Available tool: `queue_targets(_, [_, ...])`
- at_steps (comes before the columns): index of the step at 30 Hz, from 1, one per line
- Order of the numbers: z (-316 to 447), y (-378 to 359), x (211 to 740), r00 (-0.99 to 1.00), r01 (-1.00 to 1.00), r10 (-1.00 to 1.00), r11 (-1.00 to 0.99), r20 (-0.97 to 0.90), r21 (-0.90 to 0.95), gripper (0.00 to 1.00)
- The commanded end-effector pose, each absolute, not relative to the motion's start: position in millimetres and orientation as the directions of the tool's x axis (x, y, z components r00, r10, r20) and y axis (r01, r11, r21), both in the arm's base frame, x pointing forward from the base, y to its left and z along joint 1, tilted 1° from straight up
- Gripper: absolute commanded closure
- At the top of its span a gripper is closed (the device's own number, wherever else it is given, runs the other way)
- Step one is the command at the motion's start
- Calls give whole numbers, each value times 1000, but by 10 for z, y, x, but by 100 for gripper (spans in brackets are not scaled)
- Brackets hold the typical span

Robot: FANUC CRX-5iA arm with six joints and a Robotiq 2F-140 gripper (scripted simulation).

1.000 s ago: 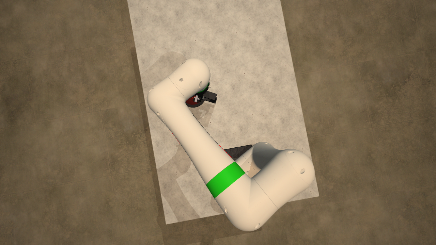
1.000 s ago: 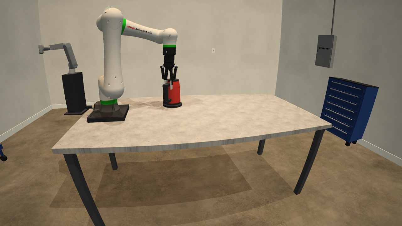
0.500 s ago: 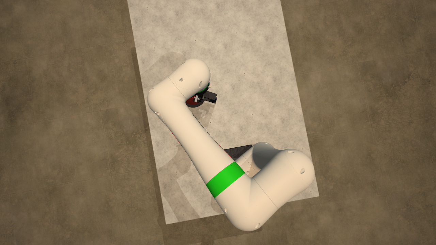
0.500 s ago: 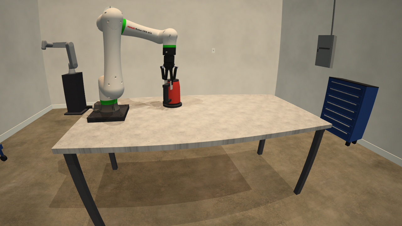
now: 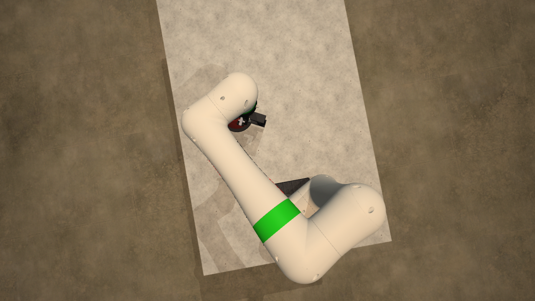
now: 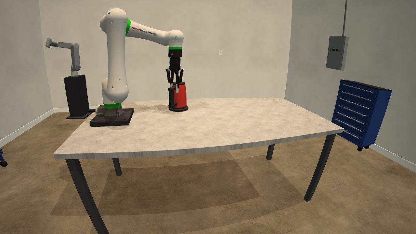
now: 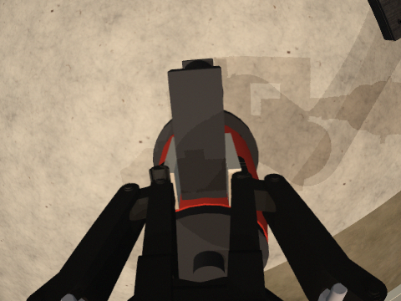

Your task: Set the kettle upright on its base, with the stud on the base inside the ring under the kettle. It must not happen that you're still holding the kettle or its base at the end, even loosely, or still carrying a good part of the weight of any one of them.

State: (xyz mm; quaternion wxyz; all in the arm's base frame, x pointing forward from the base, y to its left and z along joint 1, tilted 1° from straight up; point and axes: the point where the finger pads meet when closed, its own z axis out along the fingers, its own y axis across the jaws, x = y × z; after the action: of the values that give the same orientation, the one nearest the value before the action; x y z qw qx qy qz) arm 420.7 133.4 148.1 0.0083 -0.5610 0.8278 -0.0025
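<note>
The red kettle [image 6: 180, 94] stands upright on its round black base [image 6: 178, 109] on the table, near the robot's mount. Its black handle [image 6: 172, 96] faces the arm. My gripper [image 6: 174, 84] comes straight down from above and is shut on the top of the kettle's handle. In the wrist view the handle [image 7: 196, 134] runs between my two fingers, with the red rim and the dark base ring showing around it. In the top view the arm hides most of the kettle [image 5: 238, 125]. The stud and the ring are hidden under the kettle.
A blue drawer cabinet [image 6: 359, 111] stands off the table at right. A black pedestal with a grey arm [image 6: 76, 96] stands behind.
</note>
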Motion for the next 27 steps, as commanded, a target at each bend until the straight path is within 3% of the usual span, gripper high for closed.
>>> queue_targets(1, [1483,1334,4209,-370,-929,-929,370,-11,-14,100])
queue_targets(2, [1483,1334,4209,-370,-929,-929,370,-11,-14,53])
queue_targets(27, [1483,1334,4209,-370,-929,-929,370,-11,-14,53])
